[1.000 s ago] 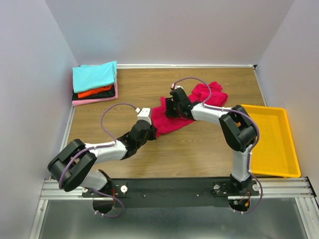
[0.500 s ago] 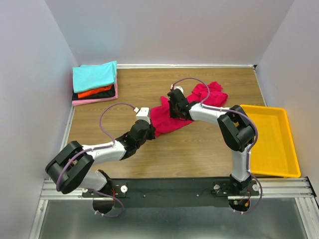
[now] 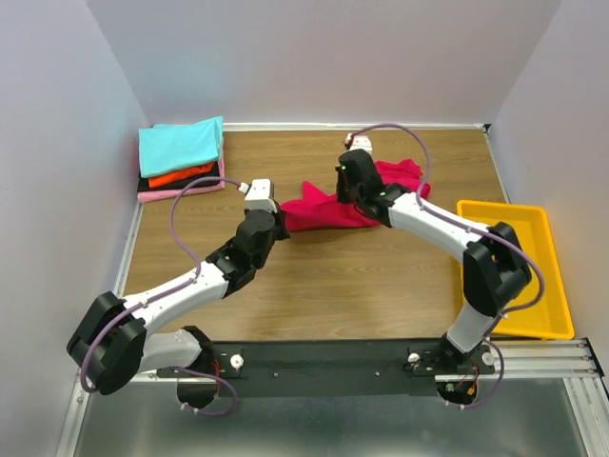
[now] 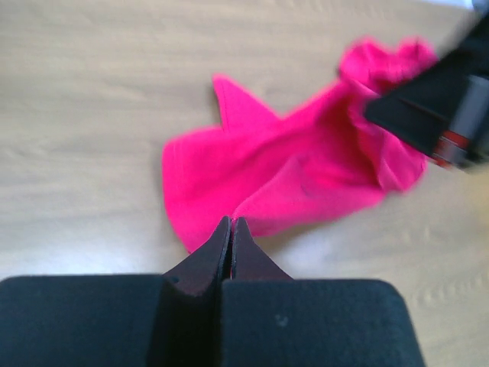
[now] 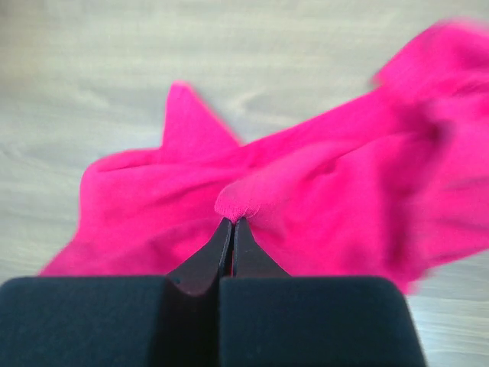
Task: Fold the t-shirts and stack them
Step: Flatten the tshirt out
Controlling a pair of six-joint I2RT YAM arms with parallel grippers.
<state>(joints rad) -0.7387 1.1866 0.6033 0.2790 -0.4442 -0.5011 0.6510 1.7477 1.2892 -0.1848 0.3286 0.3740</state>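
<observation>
A crimson t-shirt (image 3: 319, 213) lies crumpled and stretched across the middle of the table. My left gripper (image 3: 282, 222) is shut on its left edge; in the left wrist view the closed tips (image 4: 231, 222) pinch the hem of the shirt (image 4: 306, 180). My right gripper (image 3: 355, 197) is shut on a raised fold near the middle of the cloth, and in the right wrist view a small tuft of the shirt (image 5: 321, 199) bulges above the tips (image 5: 232, 222). A stack of folded t-shirts (image 3: 181, 148) sits at the far left corner, cyan on top, then orange-red, black and pink.
A yellow plastic bin (image 3: 504, 206) stands at the right side of the table. White walls close in the table on the left, back and right. The wooden tabletop (image 3: 343, 286) stretches between the shirt and the arm bases.
The right gripper has shut on the shirt. Both arms have moved mainly up, lifting the held parts of the crimson shirt with them.
</observation>
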